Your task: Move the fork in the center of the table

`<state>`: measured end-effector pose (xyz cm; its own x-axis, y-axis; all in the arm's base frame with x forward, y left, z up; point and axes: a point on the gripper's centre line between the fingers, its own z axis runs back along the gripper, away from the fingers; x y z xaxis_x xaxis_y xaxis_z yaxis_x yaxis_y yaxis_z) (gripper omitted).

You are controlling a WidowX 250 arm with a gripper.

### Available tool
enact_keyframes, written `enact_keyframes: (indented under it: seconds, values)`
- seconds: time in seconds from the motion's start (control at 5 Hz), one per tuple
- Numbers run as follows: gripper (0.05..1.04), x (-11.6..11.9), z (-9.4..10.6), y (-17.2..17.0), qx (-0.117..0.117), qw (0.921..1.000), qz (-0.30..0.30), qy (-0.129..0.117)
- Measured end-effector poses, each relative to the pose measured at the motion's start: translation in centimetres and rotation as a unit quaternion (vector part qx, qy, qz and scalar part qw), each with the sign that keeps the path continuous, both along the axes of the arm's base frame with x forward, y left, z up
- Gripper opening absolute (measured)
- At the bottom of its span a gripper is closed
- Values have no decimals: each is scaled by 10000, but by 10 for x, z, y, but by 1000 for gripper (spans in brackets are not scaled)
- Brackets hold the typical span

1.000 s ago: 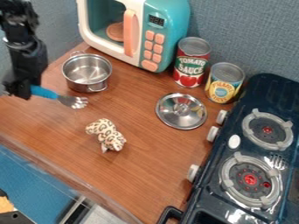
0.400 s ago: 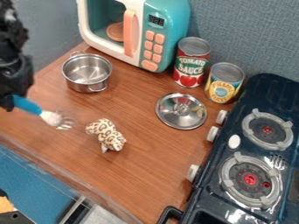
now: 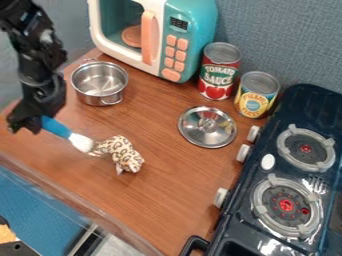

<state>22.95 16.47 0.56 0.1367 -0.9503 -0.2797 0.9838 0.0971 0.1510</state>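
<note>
At the left of the camera view, my black gripper (image 3: 28, 124) hangs over the table's left part, shut on the handle of the fork. The fork (image 3: 69, 135) has a blue handle and a metal head that points right and down, its tines by the left end of the leopard-spotted toy. Whether the tines touch the toy I cannot tell. The wooden table (image 3: 175, 182) spreads below and to the right of them.
The spotted toy (image 3: 123, 154) lies just right of the fork. Behind stand a silver pot (image 3: 100, 81), a teal microwave (image 3: 194, 30), a red can (image 3: 218, 71) and a yellow can (image 3: 256, 95). A metal lid (image 3: 207, 127) lies right of centre, and a dark stove (image 3: 274, 172) fills the right side.
The gripper and fork first came toward the front-left, away from the pot, then shifted right, bringing the fork's head beside the spotted toy. The fork has stayed in the gripper.
</note>
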Motion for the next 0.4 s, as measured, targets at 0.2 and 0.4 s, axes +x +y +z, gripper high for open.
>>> enact_keyframes:
  seconds: [0.2, 0.4]
  values:
    - [423, 7, -7, -14, -87, 10000, 14, 33]
    - [422, 12, -7, -20, -238, 9996, 123, -3]
